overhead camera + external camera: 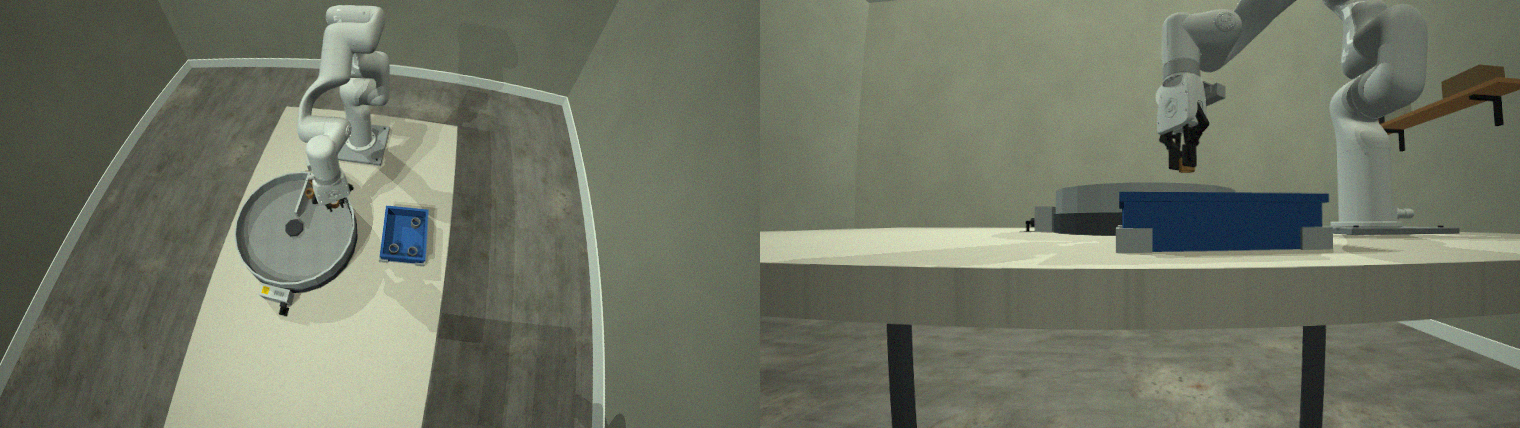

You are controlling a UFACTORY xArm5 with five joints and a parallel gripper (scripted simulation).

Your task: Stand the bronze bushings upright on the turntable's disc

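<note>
My gripper (333,204) hangs over the back right part of the grey turntable disc (297,233), shut on a bronze bushing (333,206). In the side view the gripper (1181,159) holds the bushing (1186,168) a little above the turntable. Another bronze bushing (308,193) shows on the disc beside a thin divider bar, partly hidden by my wrist. The dark hub (294,228) sits at the disc's middle. The blue crate (405,233) holds three grey steel bushings (415,221) (394,247) (412,250).
The turntable has a raised rim and a small labelled box (275,293) at its front. The arm's base (364,146) stands behind the turntable. In the side view the crate (1221,220) hides part of the turntable, and a wooden shelf (1451,98) juts from the right wall.
</note>
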